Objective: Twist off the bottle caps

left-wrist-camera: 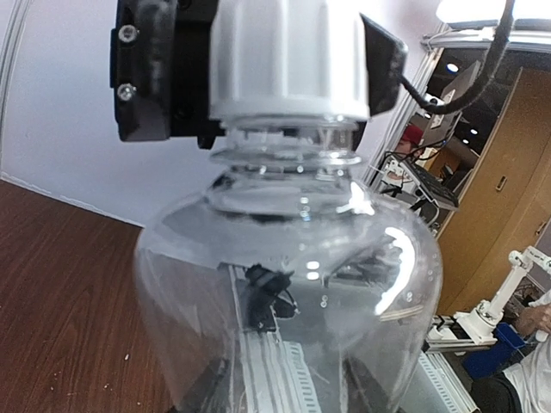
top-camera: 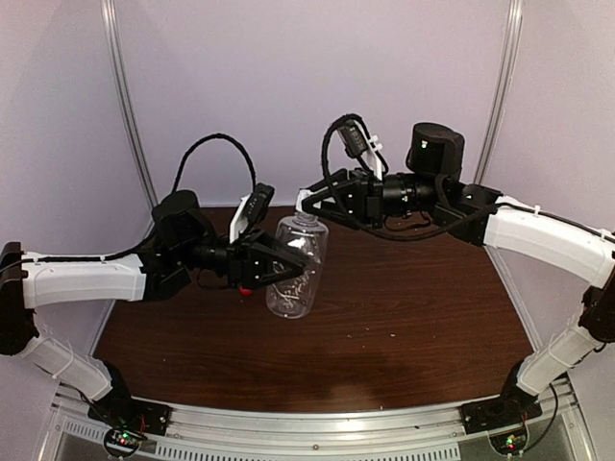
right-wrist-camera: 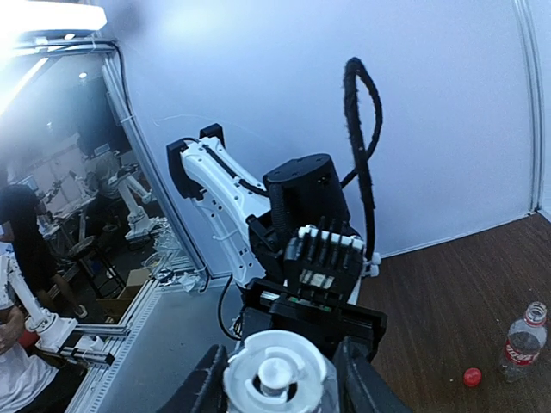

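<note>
My left gripper [top-camera: 281, 271] is shut around the body of the wide clear unlabelled bottle [top-camera: 296, 274] and holds it tilted above the table. The bottle fills the left wrist view [left-wrist-camera: 284, 292]. Its white cap [left-wrist-camera: 288, 60] sits on the neck, and my right gripper [top-camera: 306, 206] is opening around it, with black fingers [left-wrist-camera: 146, 77] on both sides. In the right wrist view the white cap [right-wrist-camera: 275, 379] lies between the fingers [right-wrist-camera: 204, 391]. The small slim bottle with a red label [right-wrist-camera: 521, 342] stands uncapped on the table, the red cap [right-wrist-camera: 472, 376] lying beside it.
The brown wooden table [top-camera: 404, 307] stretches right and forward of the bottle. A spot of red [top-camera: 247, 288] shows under my left gripper. Metal frame posts [top-camera: 130, 106] and white walls stand behind. A metal rail [top-camera: 317, 423] runs along the near edge.
</note>
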You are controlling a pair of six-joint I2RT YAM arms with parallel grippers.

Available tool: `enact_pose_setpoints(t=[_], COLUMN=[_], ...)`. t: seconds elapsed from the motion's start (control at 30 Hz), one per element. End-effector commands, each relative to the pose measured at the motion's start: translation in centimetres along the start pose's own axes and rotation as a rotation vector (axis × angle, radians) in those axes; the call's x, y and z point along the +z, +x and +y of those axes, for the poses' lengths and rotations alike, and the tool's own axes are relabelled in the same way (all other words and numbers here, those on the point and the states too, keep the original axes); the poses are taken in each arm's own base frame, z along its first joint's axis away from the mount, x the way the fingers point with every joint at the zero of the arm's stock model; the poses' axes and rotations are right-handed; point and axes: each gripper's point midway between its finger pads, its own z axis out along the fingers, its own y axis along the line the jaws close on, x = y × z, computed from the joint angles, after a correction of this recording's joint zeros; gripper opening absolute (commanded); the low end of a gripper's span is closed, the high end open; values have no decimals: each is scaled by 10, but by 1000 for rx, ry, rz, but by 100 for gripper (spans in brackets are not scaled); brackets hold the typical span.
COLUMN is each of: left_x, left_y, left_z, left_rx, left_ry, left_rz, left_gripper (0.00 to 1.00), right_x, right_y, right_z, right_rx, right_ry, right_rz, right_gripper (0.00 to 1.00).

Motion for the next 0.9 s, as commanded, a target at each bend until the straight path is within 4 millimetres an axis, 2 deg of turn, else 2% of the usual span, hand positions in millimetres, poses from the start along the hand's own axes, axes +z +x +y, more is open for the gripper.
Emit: enact_pose_setpoints(t=[0.0,0.17,0.37,0.67,0.87], left_x=[1,2,-3,-16,-19], left_y=[-20,-17,-19,-20,-17], left_z=[-10,13,43,75,83], left_rx=[128,115,102,70,58], left_ry=[19,-99,-280,-486,-523], left_rz=[-55,-33,-18,-26,-22], left_gripper=[24,23,23,22,22], right_x=[-13,-19,-26,-40,-34], right_y=[-8,-17,-23,-28,-13], right_z=[-32,-34,-48,-68,-81], right_rx=[43,68,115,201,229], right_ry=[208,272,410,646,739], right_rz=[-24,-60,-96,-173,-134], right_gripper=[51,69,80,83,80])
